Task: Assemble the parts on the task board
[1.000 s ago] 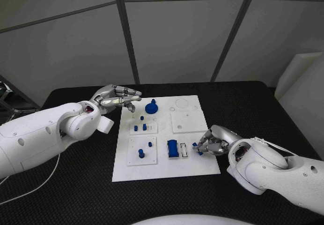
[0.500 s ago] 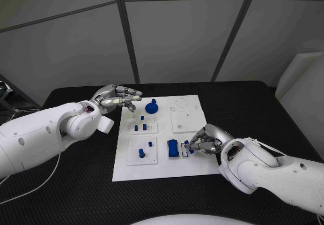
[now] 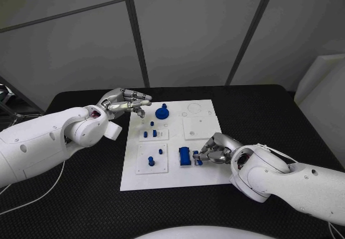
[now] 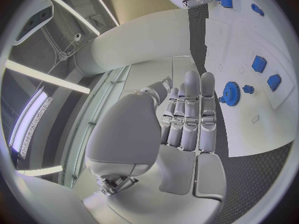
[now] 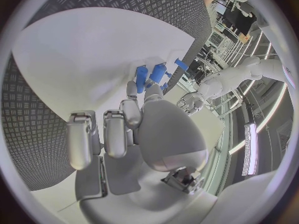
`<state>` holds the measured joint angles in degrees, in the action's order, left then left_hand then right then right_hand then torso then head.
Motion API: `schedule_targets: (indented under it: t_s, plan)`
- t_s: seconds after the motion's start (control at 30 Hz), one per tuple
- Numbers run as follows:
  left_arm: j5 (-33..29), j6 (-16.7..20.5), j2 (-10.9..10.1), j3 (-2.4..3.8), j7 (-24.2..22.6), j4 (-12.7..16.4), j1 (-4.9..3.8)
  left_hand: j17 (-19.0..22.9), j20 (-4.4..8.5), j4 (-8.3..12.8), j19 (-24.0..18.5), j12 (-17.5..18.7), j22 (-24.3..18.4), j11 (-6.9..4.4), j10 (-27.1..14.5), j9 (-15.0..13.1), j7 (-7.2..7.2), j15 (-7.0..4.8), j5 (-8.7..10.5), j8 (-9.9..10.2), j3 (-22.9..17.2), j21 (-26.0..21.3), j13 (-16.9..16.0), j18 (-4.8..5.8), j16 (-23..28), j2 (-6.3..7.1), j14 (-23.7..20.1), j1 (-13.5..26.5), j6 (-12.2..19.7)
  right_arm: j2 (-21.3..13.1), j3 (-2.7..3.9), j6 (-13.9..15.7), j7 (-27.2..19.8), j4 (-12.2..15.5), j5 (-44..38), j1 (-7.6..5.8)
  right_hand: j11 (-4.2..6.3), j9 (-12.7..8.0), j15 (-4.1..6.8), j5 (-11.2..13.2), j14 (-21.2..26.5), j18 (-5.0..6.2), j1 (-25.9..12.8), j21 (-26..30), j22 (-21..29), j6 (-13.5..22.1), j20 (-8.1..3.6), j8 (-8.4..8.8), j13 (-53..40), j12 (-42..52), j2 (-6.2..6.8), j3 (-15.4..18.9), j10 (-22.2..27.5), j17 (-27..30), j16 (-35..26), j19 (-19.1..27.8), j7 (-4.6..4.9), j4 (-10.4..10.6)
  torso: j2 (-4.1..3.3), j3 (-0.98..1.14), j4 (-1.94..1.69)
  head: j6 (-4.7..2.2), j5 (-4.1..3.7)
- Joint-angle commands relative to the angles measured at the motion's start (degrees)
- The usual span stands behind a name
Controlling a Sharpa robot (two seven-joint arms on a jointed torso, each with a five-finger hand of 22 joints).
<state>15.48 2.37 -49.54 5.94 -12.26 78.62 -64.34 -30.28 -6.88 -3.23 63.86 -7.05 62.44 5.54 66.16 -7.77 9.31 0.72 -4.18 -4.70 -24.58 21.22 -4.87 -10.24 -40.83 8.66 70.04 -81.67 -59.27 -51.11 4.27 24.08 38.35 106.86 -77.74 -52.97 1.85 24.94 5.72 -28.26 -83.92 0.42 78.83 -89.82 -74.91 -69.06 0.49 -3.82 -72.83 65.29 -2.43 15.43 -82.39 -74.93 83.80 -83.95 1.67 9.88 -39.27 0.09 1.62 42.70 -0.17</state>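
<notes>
Right hand (image 3: 213,151) is the one to watch: it sits low over the near right part of the task board (image 3: 177,183), fingers curled in, its tips just beside the blue block (image 3: 185,156) that stands in the white fixture there. A small blue piece (image 3: 198,161) shows at those fingertips, right against the slot next to the block, and from where I stand it looks pinched between thumb and finger, though the curled fingers hide the grip itself, so I would not swear to it. The block's long axis runs away from the robot, front to back along the board, and the small piece lies on the block's right side, between the block and the hand, so whatever comes next, I'd judge, is a short push or press toward the left into that slot. This hand is far nearer to it than the other. Left hand (image 3: 126,103) hovers well apart at the far left corner of the board, fingers bent and loosely gathered, holding nothing, with the blue gear (image 3: 162,114) just beside its tips. Small blue pegs (image 3: 149,134) stand in the middle left panel, and two more pegs (image 3: 150,161) in the near left panel.
</notes>
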Motion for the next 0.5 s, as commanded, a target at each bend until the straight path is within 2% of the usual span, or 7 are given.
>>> schedule_targets:
  t_s: [0.03,0.3,0.5]
  plan:
    - [-0.3,-0.6,0.0,0.04,-0.1,0.2,-0.08,0.1,-0.18,0.3,-0.1,0.3,-0.1,0.36,-0.2,-0.1,0.34,0.42,-0.28,0.4,0.0,-0.3,-0.1,-0.17,0.2,-0.09,-0.1,0.5,0.0,0.4,-0.13,-2.1,0.8,-0.1,0.1,0.09,0.74,-0.1,0.46,0.3,-4.0,-0.42,-1.2,-0.2,-15.1,-0.6,-0.27,-0.15,0.3,1.0,-0.01,0.2,-0.5,-5.5,-0.1,-6.0,-0.08,0.9,0.06,0.03,0.03,0.05,0.02]
    - [-0.3,-0.6,-0.1,0.04,0.0,0.2,-0.09,0.1,-0.18,0.3,-0.1,0.3,-0.1,0.36,-0.2,-0.1,0.34,0.42,-0.28,0.4,0.0,-0.3,-0.1,-0.17,0.2,-0.09,-0.1,0.5,0.0,0.6,-0.13,-1.3,1.5,-0.6,-0.4,0.09,1.02,0.3,0.67,1.3,-3.9,-0.42,-3.4,-0.2,-15.1,-2.2,-0.42,-0.57,0.6,0.5,0.53,1.5,-0.5,-5.3,-0.3,-6.0,-0.5,3.7,0.06,0.03,0.02,0.06,0.09]
    - [-0.3,-0.7,-0.1,0.04,0.0,0.2,-0.09,0.1,-0.18,0.3,-0.1,0.3,-0.1,0.36,-0.2,-0.1,0.34,0.42,-0.28,0.4,0.0,-0.3,-0.1,-0.17,0.2,-0.09,-0.1,0.5,0.0,0.8,-0.13,-1.2,1.5,-0.7,-0.8,0.09,1.28,0.8,0.85,1.5,-3.9,-0.42,-3.3,-0.2,-15.1,-3.1,-0.57,-0.96,0.6,0.5,0.8,1.6,-0.6,-5.3,-0.3,-6.0,-0.82,4.3,0.05,0.03,0.07,0.05,0.06]
